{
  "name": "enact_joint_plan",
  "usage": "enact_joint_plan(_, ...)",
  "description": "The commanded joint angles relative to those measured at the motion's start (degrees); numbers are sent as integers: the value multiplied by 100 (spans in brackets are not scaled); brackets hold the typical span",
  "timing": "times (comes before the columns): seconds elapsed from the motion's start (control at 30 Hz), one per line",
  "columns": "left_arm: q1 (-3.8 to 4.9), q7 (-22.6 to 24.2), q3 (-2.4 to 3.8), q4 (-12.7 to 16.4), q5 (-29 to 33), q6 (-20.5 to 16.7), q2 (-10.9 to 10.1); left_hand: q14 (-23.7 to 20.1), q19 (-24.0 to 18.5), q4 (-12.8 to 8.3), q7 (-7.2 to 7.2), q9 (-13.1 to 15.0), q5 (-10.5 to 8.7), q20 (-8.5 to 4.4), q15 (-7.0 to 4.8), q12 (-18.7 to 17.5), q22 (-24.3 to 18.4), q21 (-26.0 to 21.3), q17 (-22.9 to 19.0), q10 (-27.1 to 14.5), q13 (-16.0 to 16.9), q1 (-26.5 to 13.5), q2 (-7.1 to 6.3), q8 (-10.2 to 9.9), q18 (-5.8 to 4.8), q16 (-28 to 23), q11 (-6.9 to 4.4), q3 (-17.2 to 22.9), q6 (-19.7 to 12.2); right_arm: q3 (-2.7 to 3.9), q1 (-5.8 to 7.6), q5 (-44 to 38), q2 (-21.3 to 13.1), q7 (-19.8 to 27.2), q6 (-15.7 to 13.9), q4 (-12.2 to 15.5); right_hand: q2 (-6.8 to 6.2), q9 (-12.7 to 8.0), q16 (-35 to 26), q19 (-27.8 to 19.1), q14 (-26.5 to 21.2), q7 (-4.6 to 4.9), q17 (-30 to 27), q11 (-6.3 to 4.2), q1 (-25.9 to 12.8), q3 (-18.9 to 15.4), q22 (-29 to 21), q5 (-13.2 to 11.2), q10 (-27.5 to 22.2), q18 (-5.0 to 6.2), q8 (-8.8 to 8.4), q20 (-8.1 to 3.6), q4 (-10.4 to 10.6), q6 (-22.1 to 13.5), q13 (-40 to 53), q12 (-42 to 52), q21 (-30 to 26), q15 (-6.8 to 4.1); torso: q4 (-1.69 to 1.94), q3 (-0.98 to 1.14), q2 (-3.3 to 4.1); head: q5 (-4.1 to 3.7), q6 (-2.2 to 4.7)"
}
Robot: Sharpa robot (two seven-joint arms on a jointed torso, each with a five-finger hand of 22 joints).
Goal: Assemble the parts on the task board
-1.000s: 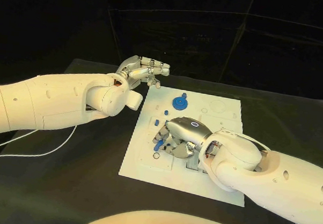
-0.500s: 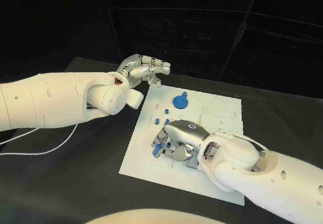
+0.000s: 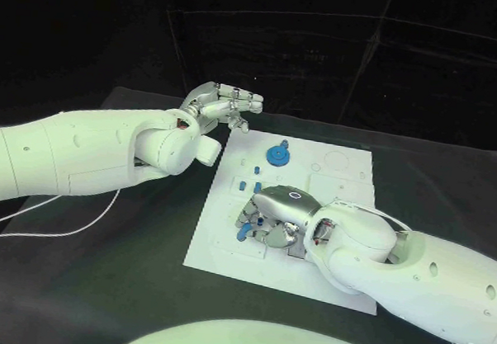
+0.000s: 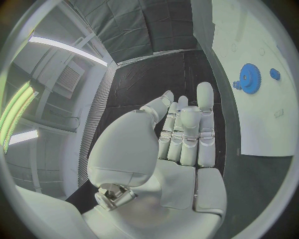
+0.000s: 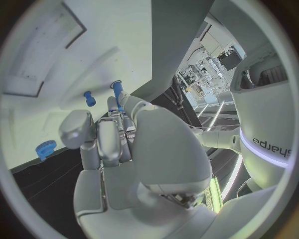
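The white task board (image 3: pixel 340 190) lies mid-table. My right hand (image 3: pixel 275 217) is down on its near-left part, fingers curled in on a small blue peg (image 5: pixel 117 92) that sticks out past its fingertips (image 5: pixel 111 107). A short blue peg stands in the board by those fingers, the same short peg (image 5: pixel 45 148) as in the right wrist view. A large blue gear (image 3: pixel 277 156) sits at the board's far end, and the large gear (image 4: pixel 249 85) also appears past my left hand. My left hand (image 3: pixel 222 104) hovers above the board's far-left corner, holding nothing, its fingers (image 4: pixel 187 129) side by side.
Two short blue pegs (image 3: pixel 249 186) stand in the board just beyond my right hand; one short peg (image 5: pixel 90 98) is near the held one. A white cable (image 3: pixel 62 235) trails over the black table on the left. Dark panels wall the back.
My right hand has crept a little towards the board's near-left side, staying low over it. My left hand has not moved.
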Motion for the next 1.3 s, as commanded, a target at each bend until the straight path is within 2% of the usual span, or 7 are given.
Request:
enact_joint_plan(0.03,7,22,5,-3,10,44,9,-45,-20,9,-9,-6,11,19,-2,29,-5,-34,-5,-58,6,36,25,-16,35,-27,1,11,-17,-2,-5,-216,21,-122,96,-3,-25,4,32,36,149,1,4,-4,-11,45,6,37,57,37,6,1,4,30,8,-18,29,-40,-1,1,1,2,-4)
enact_joint_plan(0.5,7,13,5,-10,10,50,13,-45,-20,9,-9,-6,11,19,-2,29,-5,-34,-5,-58,6,36,25,-16,35,-27,1,11,-17,-10,-40,-578,80,-310,90,-8,-68,1,18,28,142,0,-20,-5,-93,58,-2,34,59,39,-3,3,-15,24,11,-36,26,-38,2,-4,-2,6,-9)
enact_joint_plan(0.63,7,12,4,-8,10,52,12,-45,-20,9,-9,-6,11,19,-2,29,-5,-34,-5,-58,6,36,25,-16,35,-27,1,11,-17,-12,-43,-547,99,-256,102,-8,-191,-15,35,14,145,16,-1,15,-317,-6,-14,144,-24,38,-45,16,26,-63,-7,-111,18,-12,0,-3,2,11,-11)
enact_joint_plan(0.77,7,12,4,-10,10,52,12,-45,-20,9,-9,-6,11,19,-2,29,-5,-34,-5,-58,6,36,25,-16,35,-27,1,11,-17,-14,-44,-479,114,-186,88,-7,-356,-38,57,1,148,11,20,42,-569,-162,-30,168,-137,43,-74,41,107,-347,-26,-190,7,6,-1,-3,-3,13,-11)
enact_joint_plan(0.9,7,11,4,-10,10,52,9,-50,-16,12,-5,-6,11,19,0,38,-10,-40,-16,-67,9,36,28,-17,34,-30,4,10,-23,-15,-45,-418,119,-136,57,-2,-435,-34,64,-9,146,6,24,60,-693,-273,-49,167,-252,47,-69,50,156,-530,-38,-260,-6,13,1,-4,-1,15,-10)
enact_joint_plan(1.3,7,6,4,-9,10,51,3,-50,-16,13,-4,-6,11,19,0,38,-10,-40,-16,-67,9,36,28,-17,34,-30,4,10,-23,-17,-47,-333,106,-86,-18,20,-404,-24,47,-6,136,-1,-8,48,-689,-306,-43,169,-235,48,-54,51,159,-610,-25,-256,-4,8,0,-3,1,17,-11)
